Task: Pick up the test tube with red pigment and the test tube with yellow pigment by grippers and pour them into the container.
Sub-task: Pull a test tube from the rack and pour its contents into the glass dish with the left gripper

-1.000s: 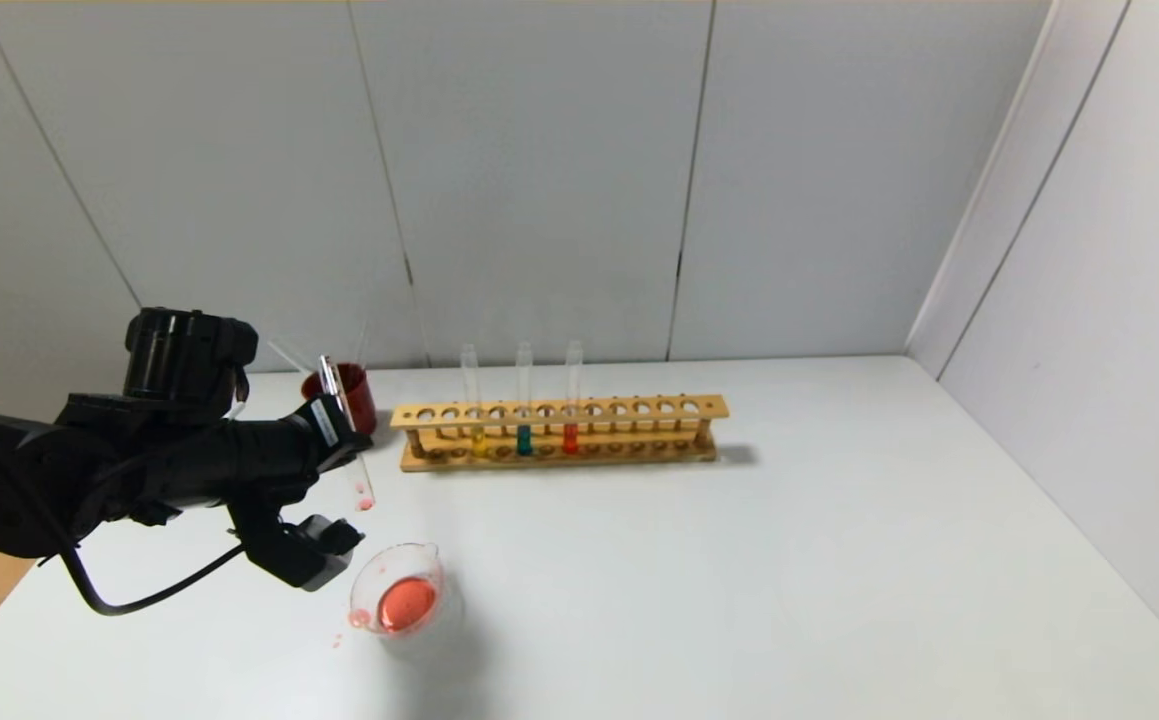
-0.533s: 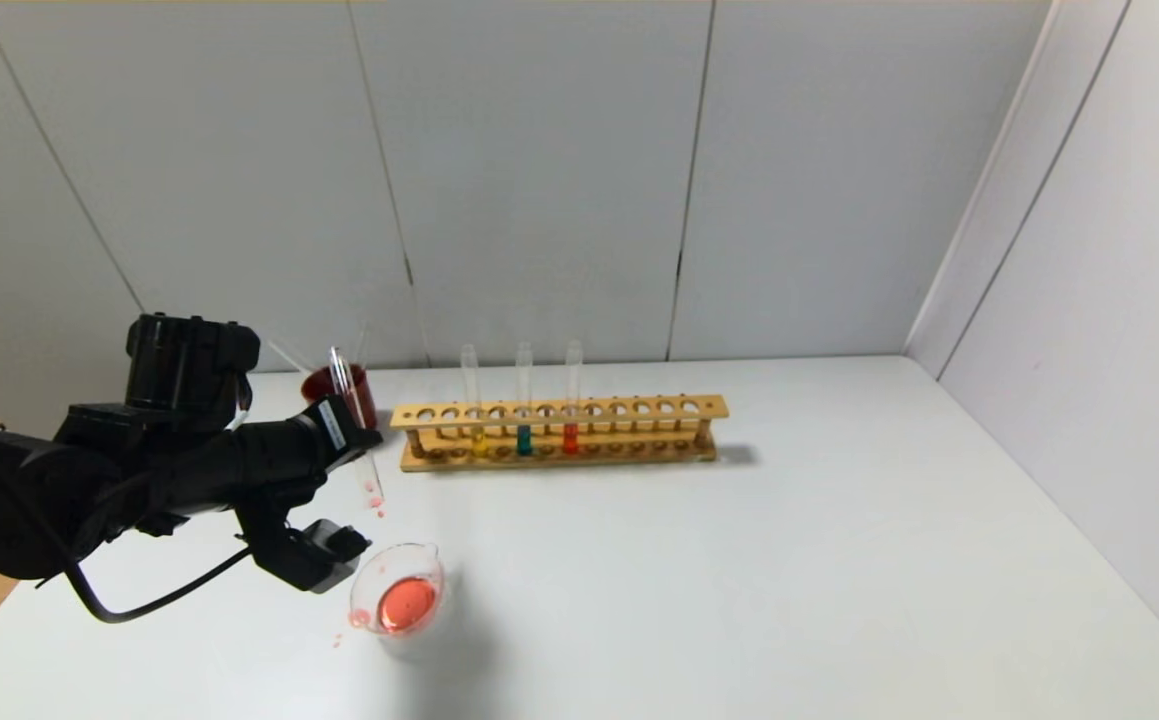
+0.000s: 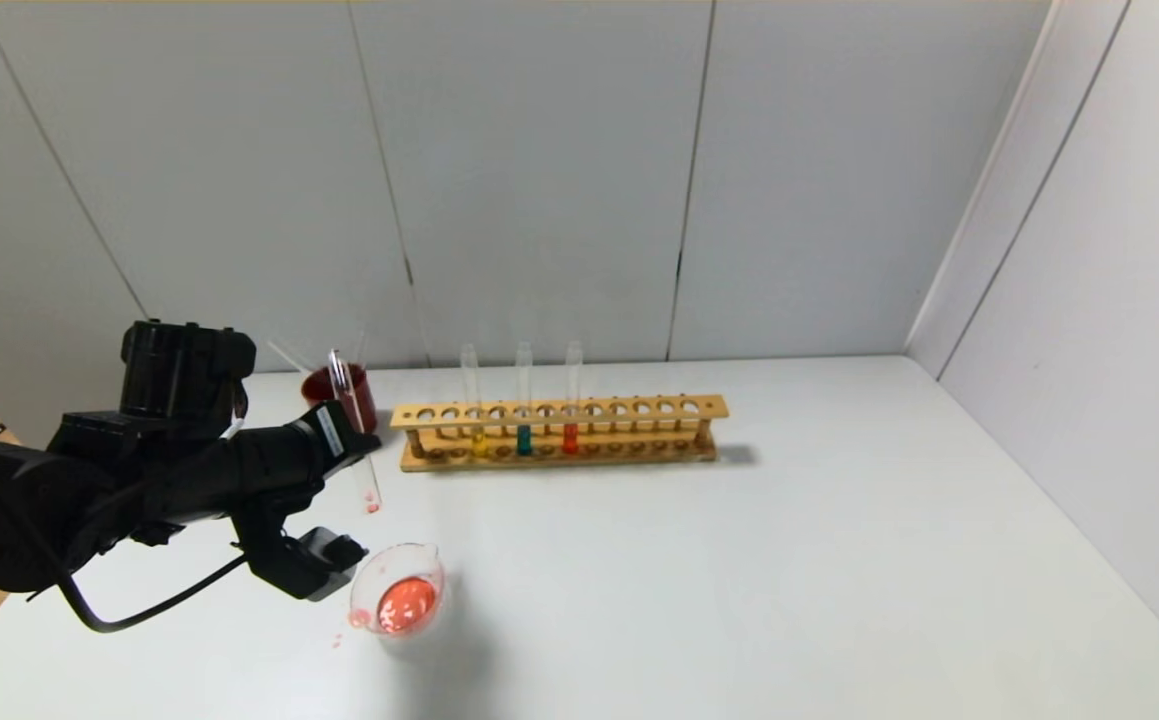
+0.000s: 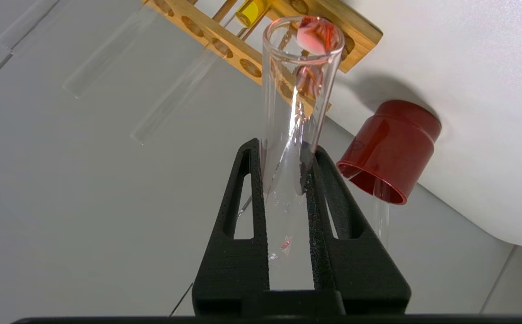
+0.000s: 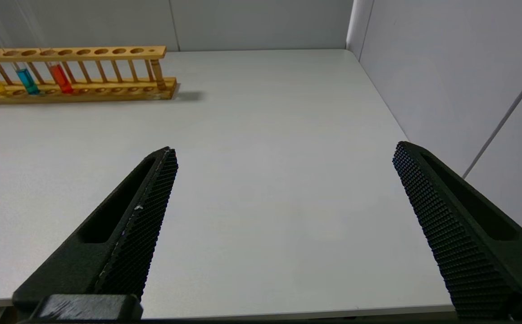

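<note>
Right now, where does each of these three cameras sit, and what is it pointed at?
Head view: up on the robot, looking down at the table; left arm shows.
Left wrist view: behind the left gripper, shut on a nearly empty tube.
Right wrist view: behind the open right gripper, over bare table.
All three share the wooden rack.

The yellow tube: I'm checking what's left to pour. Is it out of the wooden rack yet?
No, the yellow tube stands in the wooden rack beside the teal one.
</note>
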Robot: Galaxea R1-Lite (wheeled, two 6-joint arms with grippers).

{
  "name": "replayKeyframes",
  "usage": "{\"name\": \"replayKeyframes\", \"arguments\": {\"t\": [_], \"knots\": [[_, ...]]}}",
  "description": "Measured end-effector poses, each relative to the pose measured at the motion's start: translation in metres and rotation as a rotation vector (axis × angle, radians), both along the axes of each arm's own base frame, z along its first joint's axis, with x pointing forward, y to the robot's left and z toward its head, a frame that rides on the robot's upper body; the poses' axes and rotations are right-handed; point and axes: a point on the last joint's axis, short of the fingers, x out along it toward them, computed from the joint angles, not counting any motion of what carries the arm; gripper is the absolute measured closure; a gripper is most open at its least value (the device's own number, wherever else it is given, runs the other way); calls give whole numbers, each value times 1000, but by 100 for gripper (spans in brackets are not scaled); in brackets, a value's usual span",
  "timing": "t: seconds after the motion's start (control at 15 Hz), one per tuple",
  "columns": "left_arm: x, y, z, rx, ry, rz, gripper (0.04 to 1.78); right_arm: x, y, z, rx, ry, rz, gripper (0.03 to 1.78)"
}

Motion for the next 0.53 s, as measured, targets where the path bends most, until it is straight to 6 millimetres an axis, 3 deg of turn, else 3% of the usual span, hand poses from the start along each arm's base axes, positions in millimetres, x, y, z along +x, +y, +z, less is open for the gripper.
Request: {"name": "replayKeyframes", "arguments": {"t": [0.53], "knots": [[-4, 3, 6, -77, 10, 59, 152, 0, 0, 0, 0, 0, 0, 6]]}}
